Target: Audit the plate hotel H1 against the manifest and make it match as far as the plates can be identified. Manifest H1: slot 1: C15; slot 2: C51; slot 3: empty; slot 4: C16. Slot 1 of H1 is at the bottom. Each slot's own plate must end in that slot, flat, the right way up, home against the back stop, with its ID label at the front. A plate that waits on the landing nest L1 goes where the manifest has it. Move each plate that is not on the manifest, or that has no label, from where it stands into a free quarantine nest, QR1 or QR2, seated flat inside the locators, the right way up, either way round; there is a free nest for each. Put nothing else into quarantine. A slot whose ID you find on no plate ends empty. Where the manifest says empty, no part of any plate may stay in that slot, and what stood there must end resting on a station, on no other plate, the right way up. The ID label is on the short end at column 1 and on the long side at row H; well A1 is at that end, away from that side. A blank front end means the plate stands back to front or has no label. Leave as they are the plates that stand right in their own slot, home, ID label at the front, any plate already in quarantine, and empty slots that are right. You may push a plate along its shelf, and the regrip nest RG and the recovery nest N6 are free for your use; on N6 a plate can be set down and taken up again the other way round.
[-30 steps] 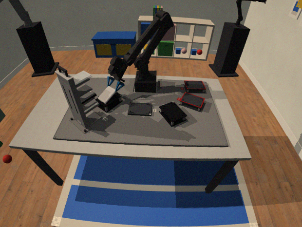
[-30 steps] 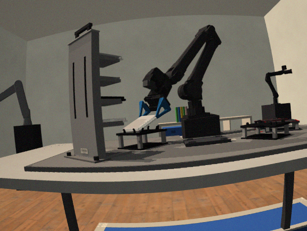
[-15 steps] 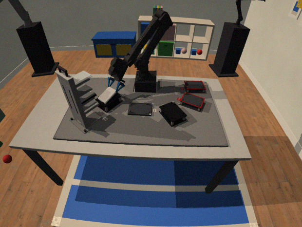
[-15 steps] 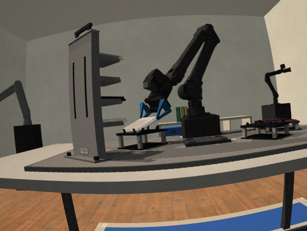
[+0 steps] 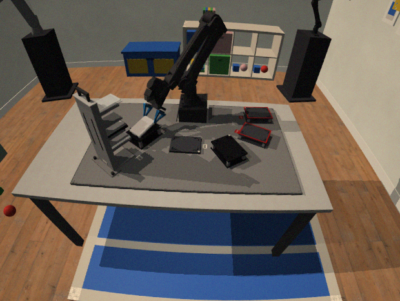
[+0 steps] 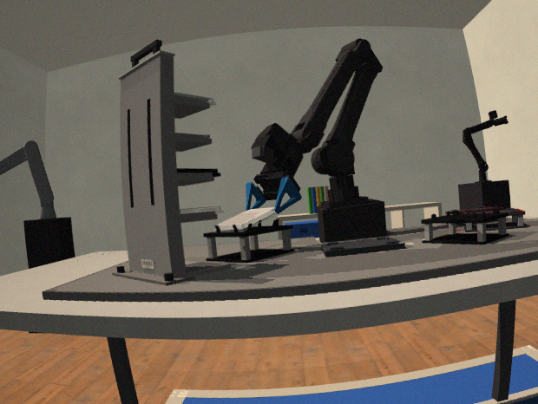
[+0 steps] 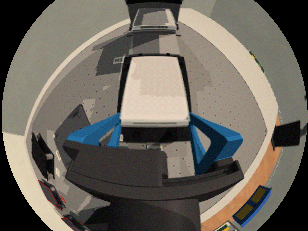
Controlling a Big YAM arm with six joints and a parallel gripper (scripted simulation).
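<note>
A white plate [image 5: 142,126] lies slightly tilted over a black raised nest [image 5: 145,135] in front of the plate hotel [image 5: 97,129]. Its far end rests towards the hotel and its near end is a little higher. My gripper [image 5: 153,117] with blue fingers is shut on the plate's near end, one finger on each long side. This shows in the exterior view [image 6: 272,208] and in the wrist view [image 7: 155,120], where the plate [image 7: 154,90] points at the hotel. The hotel [image 6: 154,173] has a dark plate on its third shelf from the top. No labels are readable.
Two red-framed nests [image 5: 257,113] [image 5: 254,132] stand at the back right. A flat dark nest [image 5: 185,143] and a raised black nest [image 5: 228,149] stand mid-table. The arm's base [image 5: 193,108] is behind them.
</note>
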